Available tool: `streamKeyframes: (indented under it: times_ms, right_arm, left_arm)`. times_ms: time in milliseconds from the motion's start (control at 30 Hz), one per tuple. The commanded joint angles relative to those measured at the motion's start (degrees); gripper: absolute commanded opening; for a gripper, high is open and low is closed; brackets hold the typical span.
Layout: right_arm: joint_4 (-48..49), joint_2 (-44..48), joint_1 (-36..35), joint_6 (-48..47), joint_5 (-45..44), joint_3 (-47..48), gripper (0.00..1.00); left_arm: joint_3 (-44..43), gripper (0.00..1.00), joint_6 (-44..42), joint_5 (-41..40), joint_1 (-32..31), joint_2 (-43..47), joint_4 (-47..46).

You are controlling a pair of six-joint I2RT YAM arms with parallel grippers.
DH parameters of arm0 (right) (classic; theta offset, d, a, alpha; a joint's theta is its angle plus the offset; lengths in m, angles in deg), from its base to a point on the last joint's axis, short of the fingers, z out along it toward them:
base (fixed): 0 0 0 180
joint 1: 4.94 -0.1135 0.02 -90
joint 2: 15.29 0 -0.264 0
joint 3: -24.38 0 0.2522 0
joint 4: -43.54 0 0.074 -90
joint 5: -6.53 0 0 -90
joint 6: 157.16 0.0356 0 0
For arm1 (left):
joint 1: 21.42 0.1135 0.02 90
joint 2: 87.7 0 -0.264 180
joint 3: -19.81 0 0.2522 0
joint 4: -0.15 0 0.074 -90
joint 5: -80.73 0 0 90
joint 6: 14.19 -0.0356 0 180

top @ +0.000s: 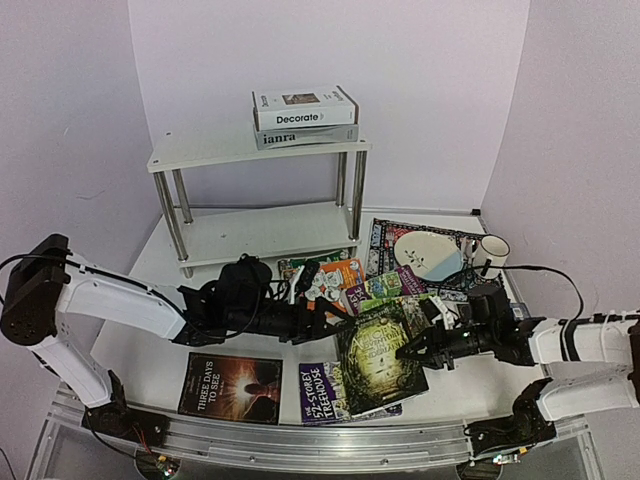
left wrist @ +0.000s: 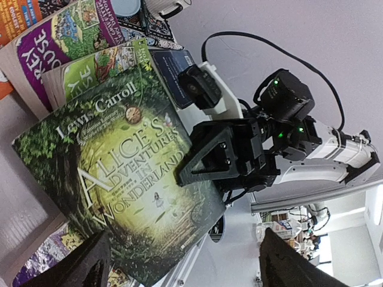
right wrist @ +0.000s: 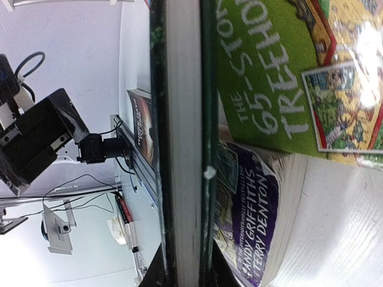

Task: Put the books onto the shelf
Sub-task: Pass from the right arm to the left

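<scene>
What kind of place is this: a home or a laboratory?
Probably a robotics laboratory bench: two robot arms are bolted to an aluminium rail, plain lilac screens enclose the white table, and books lie scattered before a small shelf.

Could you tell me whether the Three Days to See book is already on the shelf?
No, the Three Days to See book lies flat on the table, in front of the shelf.

The Alice's Adventures in Wonderland book [top: 380, 355] hides most of the 52-Storey Treehouse paperback [top: 322, 390] under it. In the right wrist view its page edge runs off top and bottom. The left gripper [left wrist: 185, 239] shows only its fingertips [left wrist: 90, 263], the rest cut off by the lower edge. Other paperbacks [top: 385, 285] overlap only the front left edge of the placemat [top: 385, 235].
</scene>
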Motion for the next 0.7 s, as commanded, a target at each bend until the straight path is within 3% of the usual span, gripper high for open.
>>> streamKeyframes:
  times_ms: [0, 233, 500, 667]
  right_arm:
    - [-6.59, 4.16, 0.32, -3.32, -1.25, 9.77, 0.00]
    - [-8.29, 4.74, 0.31, -3.89, 0.19, 17.03, 0.00]
    - [-7.71, 6.25, 0.30, -2.32, 1.29, 23.15, 0.00]
    - [-1.77, 5.48, 0.24, 2.14, 3.60, 24.26, 0.00]
  left_arm:
    - [1.74, 0.96, -1.29, -1.74, 0.70, 4.96, -1.38]
    - [2.93, 0.99, -1.39, -0.10, 2.41, 8.61, -1.70]
    - [4.63, 0.91, 1.64, 4.66, 5.56, 10.38, -6.21]
    - [4.55, 0.88, 4.73, 8.06, 6.26, 8.54, -12.09]
